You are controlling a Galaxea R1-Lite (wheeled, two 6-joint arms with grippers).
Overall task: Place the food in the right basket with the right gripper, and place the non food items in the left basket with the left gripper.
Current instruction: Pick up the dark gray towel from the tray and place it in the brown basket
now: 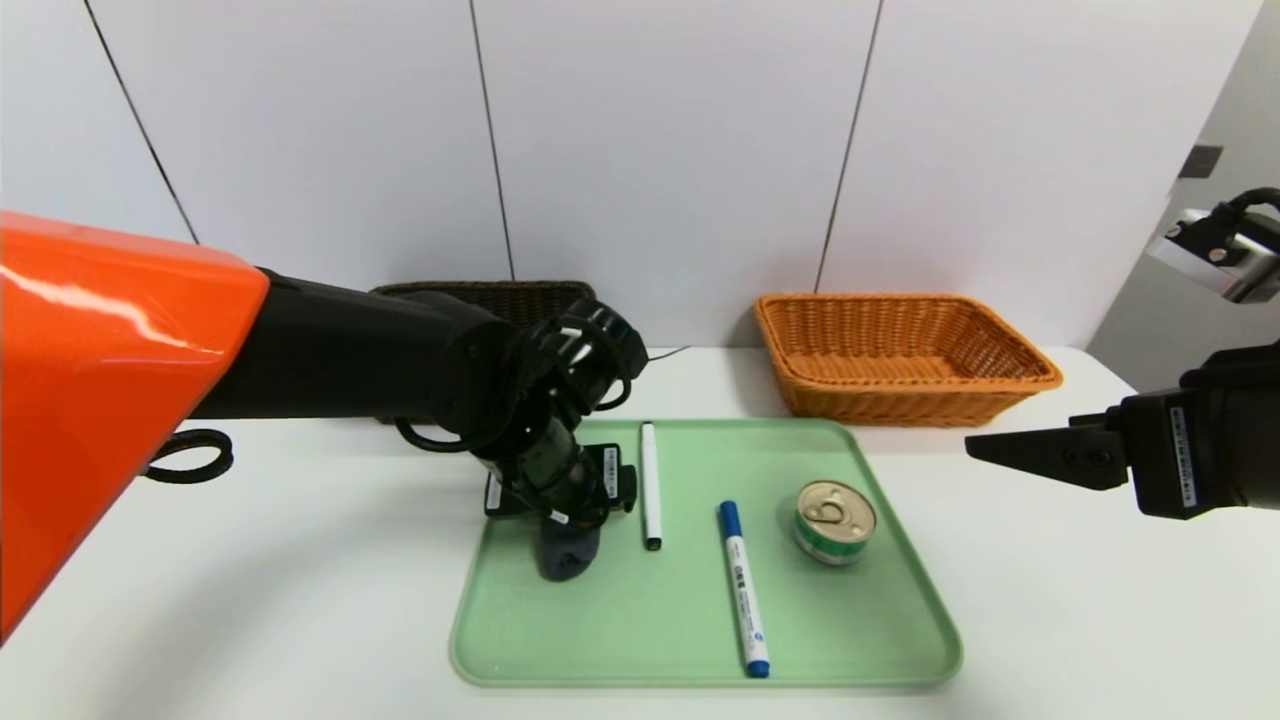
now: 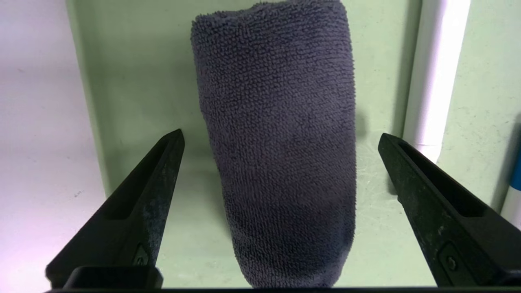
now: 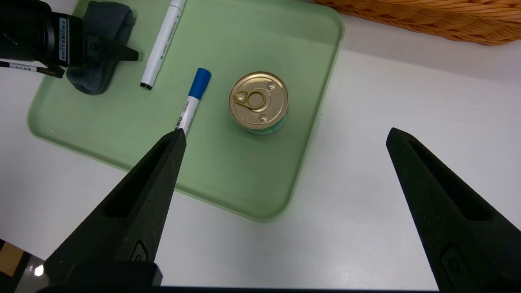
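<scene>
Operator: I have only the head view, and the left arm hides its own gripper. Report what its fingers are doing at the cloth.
Observer: The left gripper is open, one finger on each side of the dark grey cloth, with gaps between.

Operator: Now give me the right gripper; I see just one finger.

Observer: The right gripper is open too, both fingers showing, nothing between their tips but a view of the tray and table.

Glossy orange shell (image 1: 110, 360), black pointed fingers (image 2: 156, 203)

left claw (image 2: 281, 139) — open around grey cloth (image 2: 281, 142) | white marker (image 2: 433, 81) — close beside
</scene>
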